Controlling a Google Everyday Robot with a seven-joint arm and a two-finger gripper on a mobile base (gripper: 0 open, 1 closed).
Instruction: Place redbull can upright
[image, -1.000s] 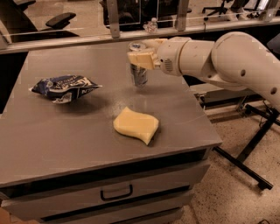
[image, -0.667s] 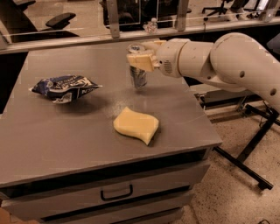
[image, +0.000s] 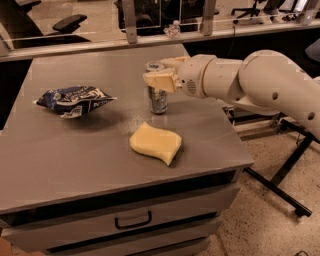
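Fingers (image: 161, 81) open around upper part of redbull can (image: 159, 101), one on near side, one behind. Can stands upright w/ base on grey table (image: 60, 160). Gripper (image: 155, 71) sits at can's top; white arm (image: 260, 82) runs off to can's right in view. Yellow sponge (image: 156, 143) lies near, in front of can, not touching. Blue snack bag (image: 74, 99) well apart, to can's left.
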